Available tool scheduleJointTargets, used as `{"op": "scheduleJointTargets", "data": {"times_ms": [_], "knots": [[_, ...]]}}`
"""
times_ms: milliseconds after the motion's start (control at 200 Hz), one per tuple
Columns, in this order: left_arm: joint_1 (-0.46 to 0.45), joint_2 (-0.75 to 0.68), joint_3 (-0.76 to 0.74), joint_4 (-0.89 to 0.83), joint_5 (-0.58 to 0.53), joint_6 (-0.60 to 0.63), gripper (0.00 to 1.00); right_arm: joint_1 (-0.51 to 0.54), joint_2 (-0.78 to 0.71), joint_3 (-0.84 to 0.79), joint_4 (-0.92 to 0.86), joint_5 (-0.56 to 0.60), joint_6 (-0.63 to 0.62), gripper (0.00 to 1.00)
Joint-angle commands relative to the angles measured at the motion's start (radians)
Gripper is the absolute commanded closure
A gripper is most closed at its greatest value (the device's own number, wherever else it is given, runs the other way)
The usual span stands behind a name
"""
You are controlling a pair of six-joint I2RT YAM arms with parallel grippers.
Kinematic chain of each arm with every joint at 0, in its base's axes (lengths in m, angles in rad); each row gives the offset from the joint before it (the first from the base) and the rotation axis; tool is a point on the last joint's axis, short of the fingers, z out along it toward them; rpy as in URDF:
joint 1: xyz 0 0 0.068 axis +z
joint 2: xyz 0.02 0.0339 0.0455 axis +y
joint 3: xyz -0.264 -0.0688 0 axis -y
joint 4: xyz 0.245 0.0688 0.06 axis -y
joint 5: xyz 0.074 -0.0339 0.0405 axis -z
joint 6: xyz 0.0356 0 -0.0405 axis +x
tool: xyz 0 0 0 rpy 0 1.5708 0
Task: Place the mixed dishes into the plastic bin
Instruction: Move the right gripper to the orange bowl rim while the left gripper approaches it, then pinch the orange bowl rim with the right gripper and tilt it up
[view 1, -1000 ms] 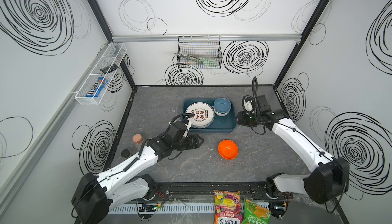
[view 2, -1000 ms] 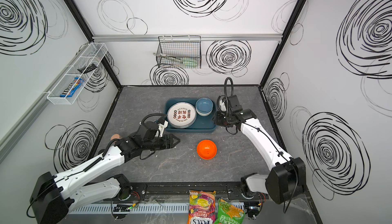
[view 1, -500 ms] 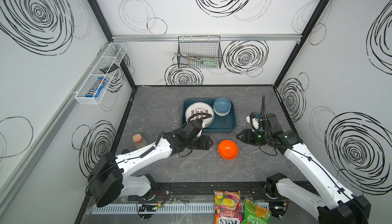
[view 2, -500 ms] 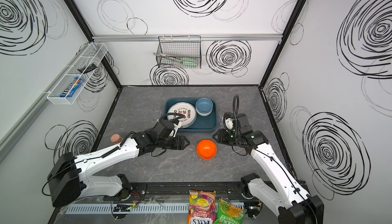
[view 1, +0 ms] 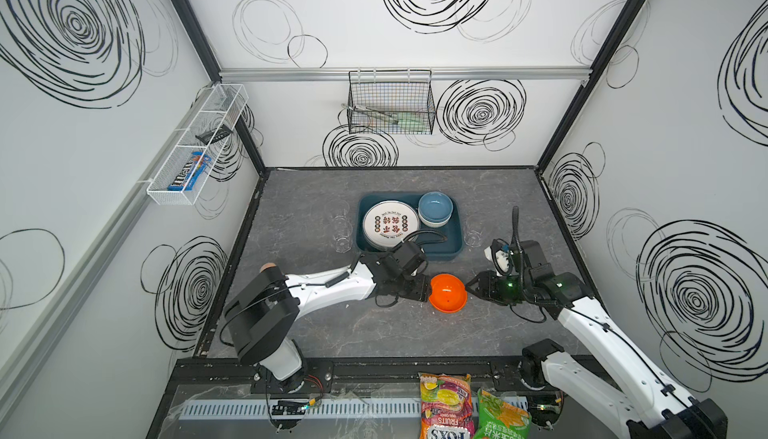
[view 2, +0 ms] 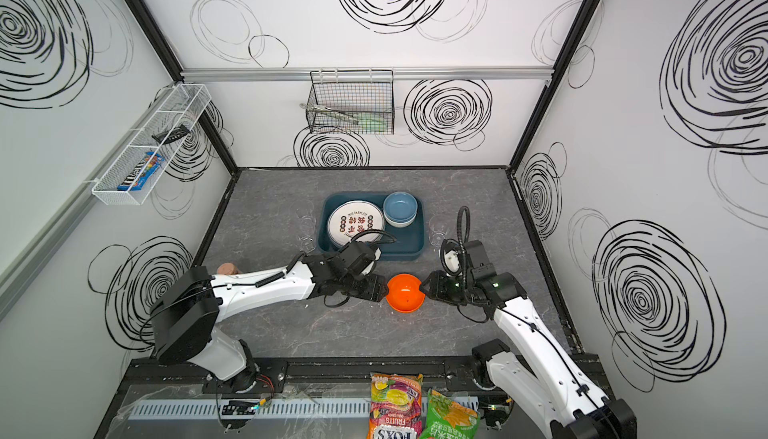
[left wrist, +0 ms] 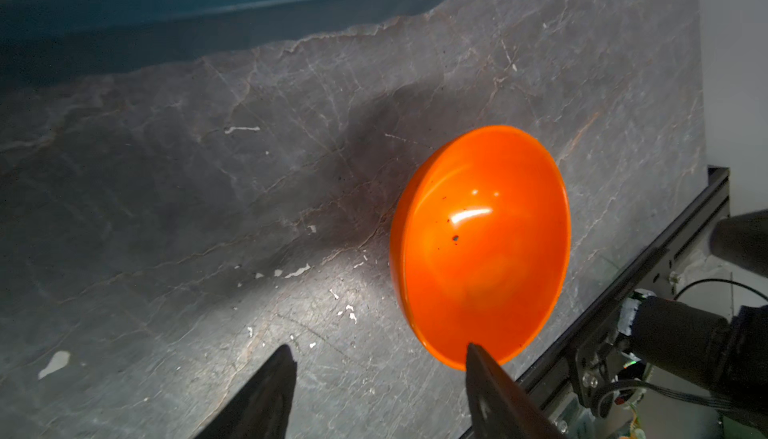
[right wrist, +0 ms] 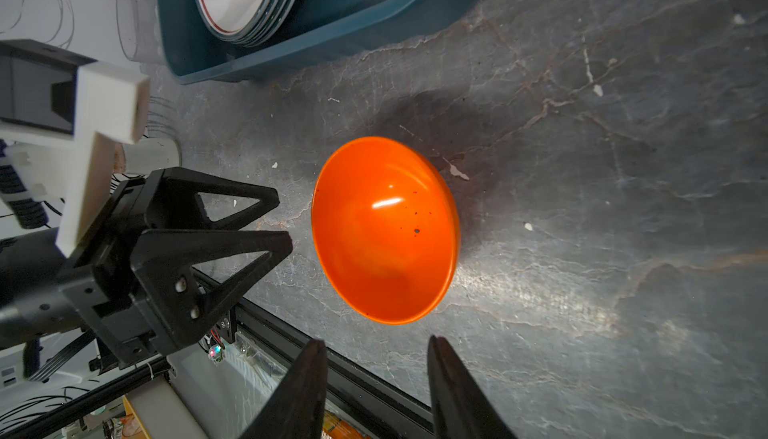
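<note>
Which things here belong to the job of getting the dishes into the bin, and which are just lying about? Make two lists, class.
Job in hand: orange bowl, lettered plate, blue bowl, glass tumblers, plastic bin.

Lying about: corked jar, snack bags, wire basket, mesh rack.

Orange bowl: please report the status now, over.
Left gripper open at rim of round orange plastic bowl, no grip. Right gripper open, opposite side. Bowl on grey table, outside dark teal plastic bin. No loose object between them.
</note>
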Motion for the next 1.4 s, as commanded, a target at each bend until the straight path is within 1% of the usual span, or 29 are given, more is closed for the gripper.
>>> {"op": "scheduleJointTargets", "data": {"times_ms": [0, 130, 280, 355, 450, 575, 790, 865, 1041, 1396], "knots": [[-0.013, 0.045, 0.045, 0.026, -0.015, 0.021, 0.32, -0.004, -0.014, -0.024, -0.002, 0.004, 0.013, 0.56], [-0.019, 0.092, 0.064, 0.033, -0.005, 0.024, 0.33, -0.004, -0.013, -0.059, 0.019, -0.004, 0.021, 0.55], [-0.022, 0.141, 0.080, 0.038, 0.013, 0.031, 0.40, -0.004, -0.012, -0.065, 0.026, -0.006, 0.025, 0.55], [-0.025, 0.162, 0.086, 0.039, 0.016, 0.034, 0.48, -0.007, -0.015, -0.064, 0.027, -0.003, 0.024, 0.56], [-0.025, 0.175, 0.093, 0.040, 0.016, 0.034, 0.53, -0.010, -0.013, -0.068, 0.031, -0.003, 0.024, 0.56], [-0.025, 0.180, 0.095, 0.041, 0.022, 0.036, 0.63, -0.012, -0.013, -0.068, 0.029, -0.002, 0.026, 0.56], [-0.024, 0.158, 0.080, 0.038, 0.016, 0.035, 0.80, -0.018, -0.011, -0.067, 0.031, 0.005, 0.028, 0.56], [-0.019, 0.138, 0.064, 0.045, 0.017, 0.030, 0.88, -0.020, -0.010, -0.065, 0.032, 0.011, 0.029, 0.56], [-0.002, 0.072, 0.022, 0.053, 0.016, 0.018, 0.92, -0.023, 0.003, -0.062, 0.046, 0.011, 0.034, 0.56], [0.049, -0.087, -0.052, 0.021, -0.005, 0.013, 0.95, -0.018, 0.038, -0.036, 0.110, -0.028, 0.040, 0.55]]}}
